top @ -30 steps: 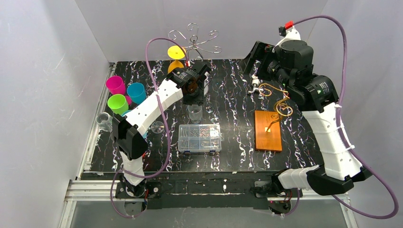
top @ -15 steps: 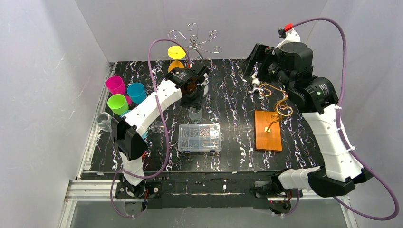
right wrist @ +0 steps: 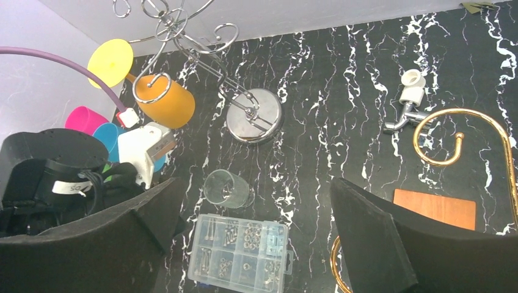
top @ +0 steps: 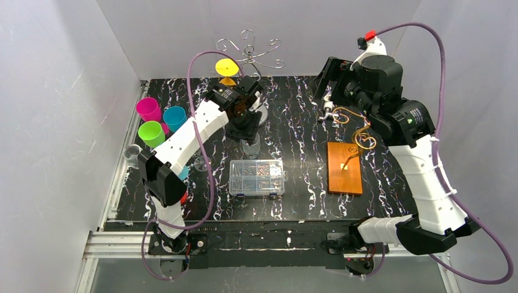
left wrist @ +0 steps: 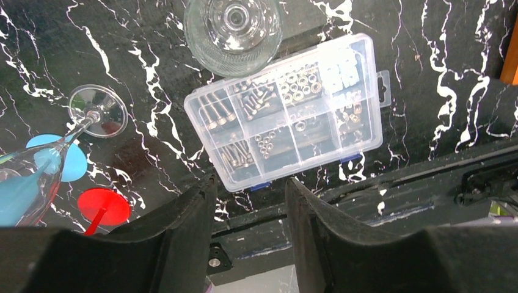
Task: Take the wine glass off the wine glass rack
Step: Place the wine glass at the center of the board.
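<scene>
Left pincer (left wrist: 250, 182) shifted; right wrist view, unlike left, shows rack (right wrist: 255, 116).

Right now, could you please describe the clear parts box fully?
The parts box is clear plastic, rectangular, divided into compartments of small metal screws and nuts, with blue latches on one long edge and a hang tab at one end. It lies flat, lid shut, on the black marbled table, beside a clear glass.

The screw organizer box (top: 257, 177) lies on the table (top: 293, 128). Just behind the box stands an upright glass (top: 250, 146). Farther behind it is the wine glass rack (top: 247, 52), with a hanging wine glass (top: 226, 66) on it. Left of the box is a standing wine glass (left wrist: 98, 111), and farther left are cups (top: 151, 131). Right of the box lies a wooden board (top: 344, 167).
</scene>
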